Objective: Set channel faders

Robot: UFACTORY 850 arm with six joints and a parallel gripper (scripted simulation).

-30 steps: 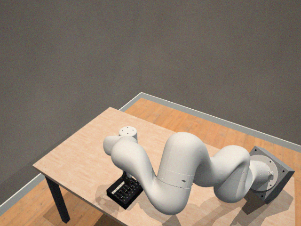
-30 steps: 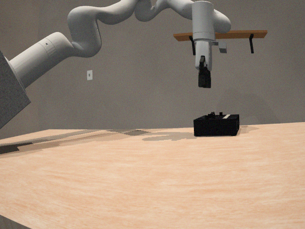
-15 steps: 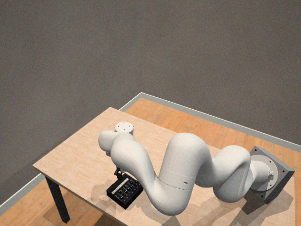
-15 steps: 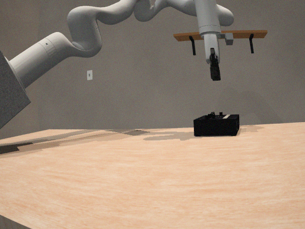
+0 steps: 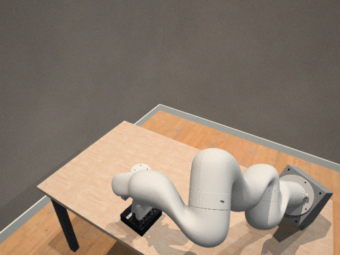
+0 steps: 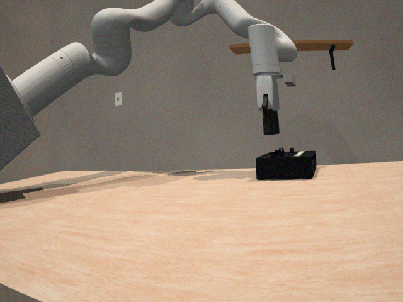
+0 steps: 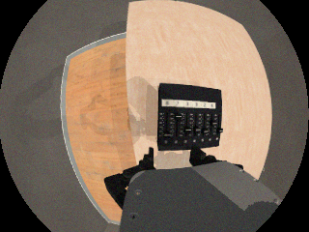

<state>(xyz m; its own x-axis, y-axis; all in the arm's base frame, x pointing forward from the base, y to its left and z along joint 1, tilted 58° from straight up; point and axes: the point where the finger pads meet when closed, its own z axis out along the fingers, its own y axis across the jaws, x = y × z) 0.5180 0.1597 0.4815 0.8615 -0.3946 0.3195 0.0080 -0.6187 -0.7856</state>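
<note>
The lighting desk (image 5: 150, 220) (image 6: 285, 165) (image 7: 189, 92) is a small black box near the table's edge. A pale tape strip (image 7: 188, 103) (image 6: 299, 152) runs along its top, above a row of several faders (image 7: 189, 127). The writing on the tape is too small to read. Fader knobs (image 6: 279, 151) stick up from the top. My gripper (image 6: 271, 131) (image 7: 172, 155) hangs straight down a short way above the desk's fader end, touching nothing. Its fingers are partly apart and empty. In the top view my arm hides most of it.
The desk stands on a light wooden table (image 5: 95, 164) (image 6: 195, 227) (image 7: 193, 39), close to its edge over the floor (image 7: 97, 110). My grey base block (image 5: 304, 197) sits at the table's far end. A wall shelf (image 6: 322, 43) hangs behind.
</note>
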